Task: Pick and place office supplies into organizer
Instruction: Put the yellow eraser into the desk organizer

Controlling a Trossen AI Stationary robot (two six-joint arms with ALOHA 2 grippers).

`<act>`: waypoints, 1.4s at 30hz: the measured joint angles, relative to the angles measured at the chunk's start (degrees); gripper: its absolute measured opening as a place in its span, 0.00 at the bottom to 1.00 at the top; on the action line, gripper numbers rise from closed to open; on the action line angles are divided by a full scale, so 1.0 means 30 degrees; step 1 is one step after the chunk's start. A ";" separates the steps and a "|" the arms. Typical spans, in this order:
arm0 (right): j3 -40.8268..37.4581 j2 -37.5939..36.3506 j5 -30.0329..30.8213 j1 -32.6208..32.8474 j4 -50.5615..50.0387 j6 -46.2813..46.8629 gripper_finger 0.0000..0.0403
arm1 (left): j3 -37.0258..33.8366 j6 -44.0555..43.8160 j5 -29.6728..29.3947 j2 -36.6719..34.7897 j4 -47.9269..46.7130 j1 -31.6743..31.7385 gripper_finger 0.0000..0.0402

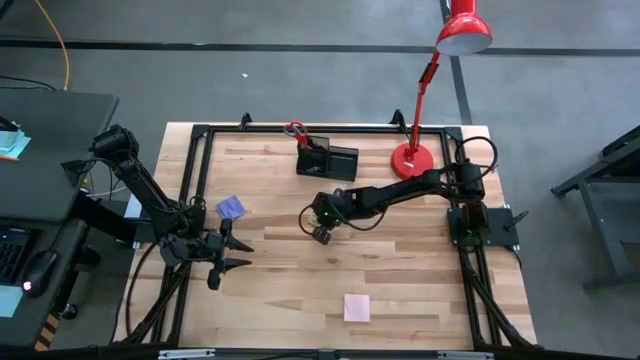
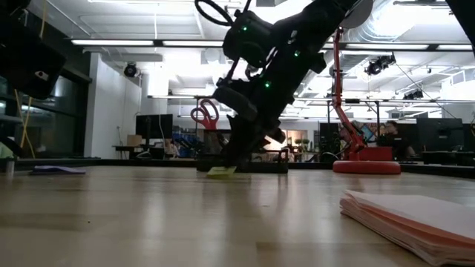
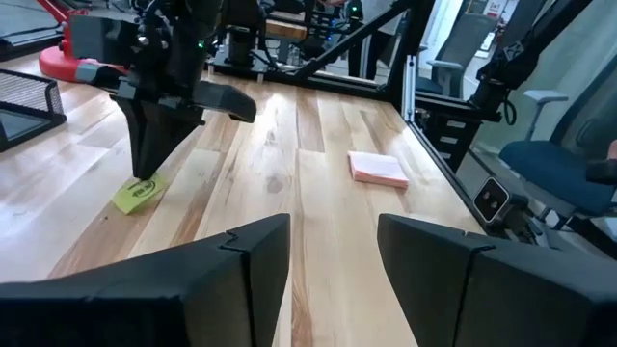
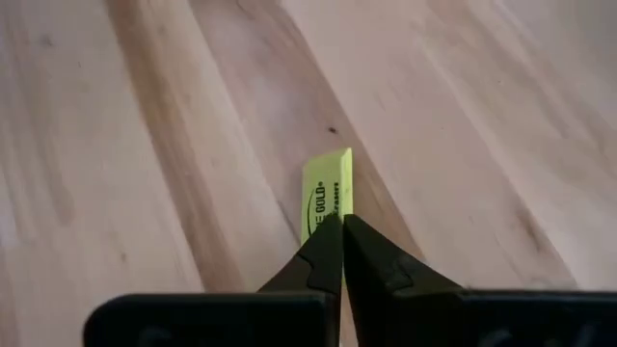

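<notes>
Found the right gripper (image 1: 320, 233) low over the middle of the wooden table (image 1: 420, 290), arm stretched in from 3 o'clock. Saw its fingers drawn together with only a thin slit left between them, tips down on the near end of the yellow piece (image 4: 328, 188). Could not tell whether that end was actually pinched or merely touched. Read part of a printed word, "GOLD", on the piece's face. Saw the piece lying flat on the boards, not lifted, in the left wrist view and the low view alike.

Found the left gripper (image 1: 238, 253) at about 8 o'clock from the table centre, fingers spread well apart, nothing between them, clear of the boards and well apart from the right gripper.

Placed the black organizer (image 1: 327, 159) at 12 o'clock, near the far edge, with red-handled scissors (image 1: 296, 130) standing in its taller cup section. Saw nothing in the lower tray section from above.

Placed the purple note pad (image 1: 231, 207) at 9 o'clock, just beyond the left gripper. Placed the pink note pad (image 1: 357, 307) at roughly 5 o'clock, near the front edge, flat and alone. Noted the red desk lamp (image 1: 412, 160) at about 2 o'clock, its round base beside the organizer but apart from it.
</notes>
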 joint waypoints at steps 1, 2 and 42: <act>-0.0001 0.0000 -0.0111 0.0000 0.0041 -0.0042 0.00 | 0.0000 0.0000 -0.0007 0.0004 0.0006 0.0000 0.37; 0.0002 0.0000 -0.0141 0.0004 0.0015 -0.0044 0.00 | 0.0000 0.0000 -0.0007 0.0000 0.0003 0.0000 0.37; 0.0024 -0.0036 0.0719 0.1130 0.0856 -0.0374 0.00 | 0.0000 -0.0102 -0.0474 0.0001 -0.0359 0.0015 0.37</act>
